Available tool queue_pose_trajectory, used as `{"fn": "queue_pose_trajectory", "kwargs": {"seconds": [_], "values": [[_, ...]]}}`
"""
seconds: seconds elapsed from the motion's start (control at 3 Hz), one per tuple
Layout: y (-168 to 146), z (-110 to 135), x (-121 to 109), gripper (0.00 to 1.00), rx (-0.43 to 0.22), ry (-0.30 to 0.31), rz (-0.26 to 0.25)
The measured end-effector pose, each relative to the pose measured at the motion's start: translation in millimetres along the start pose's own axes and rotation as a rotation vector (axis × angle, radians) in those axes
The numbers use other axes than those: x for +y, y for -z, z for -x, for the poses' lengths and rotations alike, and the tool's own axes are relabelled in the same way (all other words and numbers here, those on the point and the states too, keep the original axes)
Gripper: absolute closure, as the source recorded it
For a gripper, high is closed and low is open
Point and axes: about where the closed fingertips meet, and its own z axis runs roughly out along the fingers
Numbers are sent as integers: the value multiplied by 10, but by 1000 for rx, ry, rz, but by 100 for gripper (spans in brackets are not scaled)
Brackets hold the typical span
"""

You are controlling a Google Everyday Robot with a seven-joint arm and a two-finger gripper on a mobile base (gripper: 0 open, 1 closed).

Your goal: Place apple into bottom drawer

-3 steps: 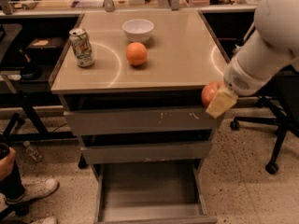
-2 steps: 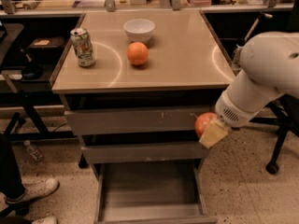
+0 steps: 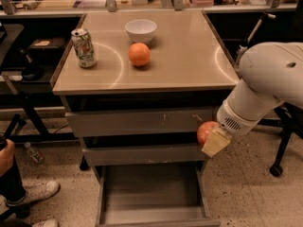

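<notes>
The tool [image 3: 211, 138], above the edge-cropped bottom drawer [image 3: 151, 195], covers one side of the apple [image 3: 204, 129] it grips

The apple [image 3: 206, 129] is red, shading to orange; the gripper [image 3: 209, 139] clasping it, at the cabinet's right front above the bottom drawer [image 3: 151, 193], shows a cream-yellow finger [image 3: 216, 143]; the arm [image 3: 270, 79] is white; the bottom drawer is plain grey inside; the cabinet top [image 3: 189, 63] is glossy tan with pale curved glints; the round fruit [image 3: 139, 54] is plain orange; the bowl [image 3: 141, 30] white; the can [image 3: 84, 48] green-and-white patterned, silver-topped; the floor [image 3: 246, 193] speckled beige.
</notes>
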Motion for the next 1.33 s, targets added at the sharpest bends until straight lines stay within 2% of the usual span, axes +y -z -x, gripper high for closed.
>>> {"fn": "queue_pose_trajectory", "kwargs": {"seconds": [0.33, 0.67, 1.0, 1.33], "values": [[-531, 13, 133, 100, -24, -53, 69], [-1317, 65, 250, 100, -52, -127, 151], [-1977, 61, 399, 100, -54, -178, 226], [-1979, 61, 400, 100, -54, -178, 227]]}}
